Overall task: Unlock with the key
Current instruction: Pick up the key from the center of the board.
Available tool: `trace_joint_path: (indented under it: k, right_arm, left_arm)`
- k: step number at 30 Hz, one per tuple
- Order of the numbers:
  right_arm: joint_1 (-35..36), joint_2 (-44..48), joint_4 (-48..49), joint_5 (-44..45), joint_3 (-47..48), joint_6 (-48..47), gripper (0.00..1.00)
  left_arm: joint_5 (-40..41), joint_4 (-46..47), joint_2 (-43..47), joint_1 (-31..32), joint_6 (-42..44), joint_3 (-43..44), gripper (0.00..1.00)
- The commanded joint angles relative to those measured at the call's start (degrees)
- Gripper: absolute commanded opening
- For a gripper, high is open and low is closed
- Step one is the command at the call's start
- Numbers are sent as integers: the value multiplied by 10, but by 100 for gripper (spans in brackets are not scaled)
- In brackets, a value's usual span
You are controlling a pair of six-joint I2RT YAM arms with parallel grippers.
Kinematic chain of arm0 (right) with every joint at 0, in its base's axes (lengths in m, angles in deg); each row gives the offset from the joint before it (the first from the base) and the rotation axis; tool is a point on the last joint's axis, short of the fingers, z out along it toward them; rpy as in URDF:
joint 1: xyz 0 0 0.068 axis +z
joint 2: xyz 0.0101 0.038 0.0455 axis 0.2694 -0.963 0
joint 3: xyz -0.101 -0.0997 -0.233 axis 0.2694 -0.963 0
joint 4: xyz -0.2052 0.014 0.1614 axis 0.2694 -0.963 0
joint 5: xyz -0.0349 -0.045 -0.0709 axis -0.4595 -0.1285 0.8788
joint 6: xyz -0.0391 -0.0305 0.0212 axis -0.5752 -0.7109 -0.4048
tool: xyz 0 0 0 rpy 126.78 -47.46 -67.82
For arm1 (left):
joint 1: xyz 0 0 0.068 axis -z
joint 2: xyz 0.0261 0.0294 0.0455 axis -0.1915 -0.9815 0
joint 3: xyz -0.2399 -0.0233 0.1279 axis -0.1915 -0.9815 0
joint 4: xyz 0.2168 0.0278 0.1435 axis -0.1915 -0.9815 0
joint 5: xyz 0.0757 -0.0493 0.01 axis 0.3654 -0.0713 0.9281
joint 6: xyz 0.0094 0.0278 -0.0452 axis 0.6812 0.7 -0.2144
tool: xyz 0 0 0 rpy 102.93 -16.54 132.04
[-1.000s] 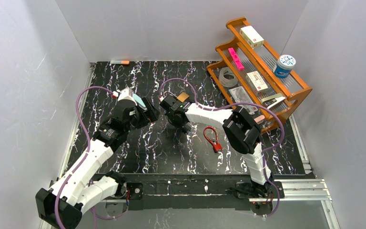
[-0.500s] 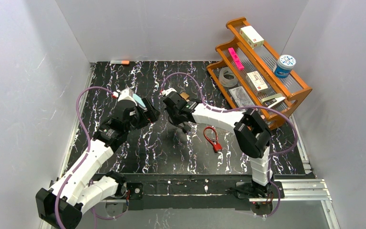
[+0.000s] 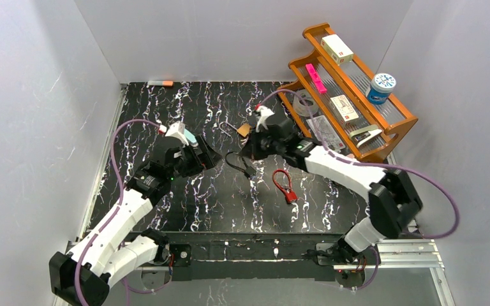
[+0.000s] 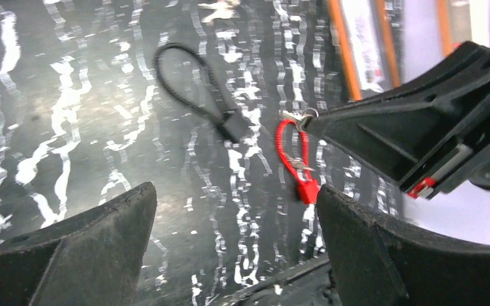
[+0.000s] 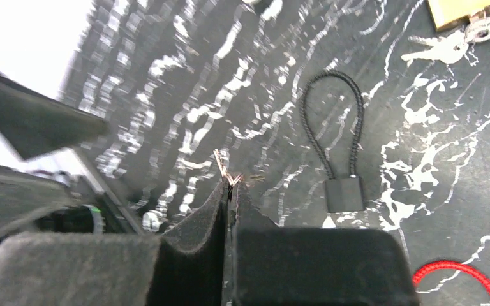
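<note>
Right claw (image 5: 231,190) closed, fingers pressed flat together, gripping a small metal key (image 5: 226,167); only the key's tip shows past the fingertips. The left wrist view shows the same silver tip at the end of the black fingers. The key is held clear of the table (image 3: 185,210), over the middle of the black marbled surface. Black cable lock (image 5: 344,193) lies flat on the table near the key. Its cable loop points away from the right wrist camera and its square body is toward it. Key and lock are apart, not touching. Red cable lock (image 4: 307,190) lies flat on the table beyond the black one as the left wrist camera sees it, toward the right arm's side. Brass padlock (image 5: 459,9) sits farther back with a loose bunch of keys (image 5: 445,48) just beside it. Left claw (image 4: 233,197) open wide, nothing between the fingers, hovering above the table and facing the right claw. Wooden rack (image 3: 316,30) with small items stands at the far right corner.
</note>
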Motion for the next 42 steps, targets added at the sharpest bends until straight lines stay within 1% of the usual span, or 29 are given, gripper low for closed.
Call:
trace_joint_path:
  k: [1, 5, 9, 12, 14, 16, 19, 21, 23, 26, 29, 36, 38, 42]
  right_arm:
    - [-43, 96, 133, -115, -57, 118, 1]
    - [-62, 175, 211, -118, -108, 209, 1]
    - [-65, 218, 219, -113, -98, 269, 1]
    - [-65, 239, 213, -114, -82, 308, 1]
    - [-66, 247, 193, -113, -67, 328, 1]
    - [-66, 255, 199, -118, -66, 344, 1]
    - [-65, 266, 202, -116, -65, 360, 1]
    - [-65, 272, 203, -114, -65, 365, 1]
    - [-66, 277, 203, -110, -65, 368, 1]
    - [-66, 280, 218, -116, -70, 377, 1]
    - [-66, 278, 235, -125, -74, 390, 1]
    - [-67, 271, 252, -143, -72, 406, 1]
    - [-66, 269, 253, -147, -72, 410, 1]
    - [-66, 264, 254, -150, -74, 416, 1]
  left_arm:
    - [-128, 93, 24, -1, 9, -12, 92]
    - [-187, 164, 29, -1, -2, -20, 87]
    - [-237, 268, 6, -1, -12, -16, 80]
    - [-269, 347, -19, -1, -9, -9, 81]
    - [-281, 387, -33, -1, 6, 2, 83]
    - [-296, 425, -46, -1, 18, 12, 84]
    - [-360, 478, -73, 0, 25, 35, 83]
    - [-411, 490, -91, 0, 24, 54, 80]
    - [-445, 506, -98, 0, 14, 56, 77]
    - [-465, 517, -100, 1, 8, 52, 68]
    - [-469, 523, -103, 1, 2, 50, 62]
    - [-462, 535, -117, 3, -25, 53, 54]
    - [-458, 535, -120, 3, -27, 55, 49]
    - [-449, 535, -127, 4, -26, 58, 49]
